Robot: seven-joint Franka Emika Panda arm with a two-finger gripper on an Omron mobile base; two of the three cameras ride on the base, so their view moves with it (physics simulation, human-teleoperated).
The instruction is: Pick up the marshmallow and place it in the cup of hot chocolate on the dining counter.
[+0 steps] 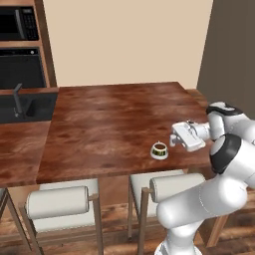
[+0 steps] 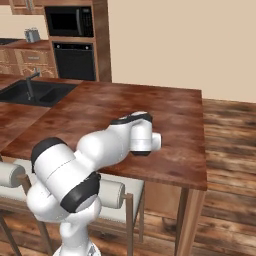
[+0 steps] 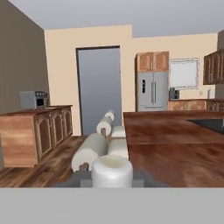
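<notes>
A small white marshmallow sits between my dark fingertips in the hand view, with my gripper shut on it. In the left base view the gripper points sideways over the dining counter, just right of and slightly above the cup of hot chocolate. The cup stands on its saucer near the counter's front edge. In the right base view my own arm hides the cup and the gripper, above the dining counter.
Cushioned stools line the counter's near edge, also seen in a row as stools. A sink with faucet lies at the left. A separate cabinet counter and a fridge stand across the room.
</notes>
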